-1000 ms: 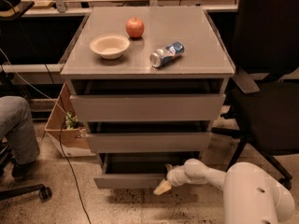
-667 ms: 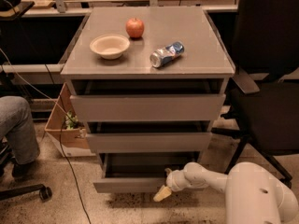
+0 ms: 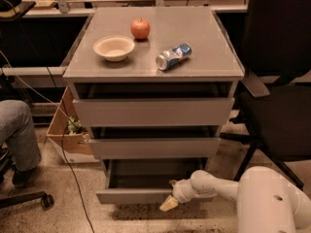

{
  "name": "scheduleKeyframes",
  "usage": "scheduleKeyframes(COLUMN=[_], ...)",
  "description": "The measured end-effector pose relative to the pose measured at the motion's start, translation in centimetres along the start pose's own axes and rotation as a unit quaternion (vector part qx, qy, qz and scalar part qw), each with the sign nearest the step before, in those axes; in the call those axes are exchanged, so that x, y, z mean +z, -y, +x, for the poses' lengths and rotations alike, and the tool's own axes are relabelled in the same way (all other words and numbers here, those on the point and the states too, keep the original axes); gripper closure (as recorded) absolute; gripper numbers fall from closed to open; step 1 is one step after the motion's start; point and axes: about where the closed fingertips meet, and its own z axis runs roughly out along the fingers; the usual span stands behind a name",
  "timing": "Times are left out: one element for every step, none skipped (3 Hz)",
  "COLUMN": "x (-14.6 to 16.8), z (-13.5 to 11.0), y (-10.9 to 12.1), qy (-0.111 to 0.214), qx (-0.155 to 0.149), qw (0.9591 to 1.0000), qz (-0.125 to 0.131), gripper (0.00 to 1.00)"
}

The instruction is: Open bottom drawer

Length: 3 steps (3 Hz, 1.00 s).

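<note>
Gripper: the gripper (image 3: 168, 204) is nearest of all, low by the floor, at the right part of the bottom drawer's front edge, on the end of the white arm (image 3: 214, 186) reaching in from the right.
Jaws: they stand about two-thirds open and are closing, but I cannot tell whether they grip the panel or only hook it.
Bottom drawer: the bottom drawer (image 3: 131, 196) is the lowest of three, its front standing nearer than the others, with the grey tray inside open to view.
Change: the front has slid a little nearer than a second ago, with more tray showing, and the gripper has come nearer with it.
Meaning: the pull seems to be working, and the drawer looks partly open with travel probably left.
Upper drawers: the middle drawer (image 3: 155, 148) and top drawer (image 3: 153, 111) sit further back.
Desk: the desk (image 3: 209, 38) carries a bowl (image 3: 114, 47) at left, a lying can (image 3: 173, 56) to its right and an apple (image 3: 140, 28) farthest.
Writing: the can is blue and silver, and no brand or words are legible.
</note>
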Motion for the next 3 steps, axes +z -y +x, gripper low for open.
scheduleKeyframes(x=[-0.7, -1.3, -2.4], z=[0.2, 0.6, 0.8], y=[-3.1, -5.4, -7.5], qy=[-0.006, -0.012, -0.025], qx=[-0.005, -0.005, -0.005], qw=[0.9996, 0.9989, 0.9978], qz=[-0.025, -0.044, -0.062], gripper=[0.53, 0.76, 0.71])
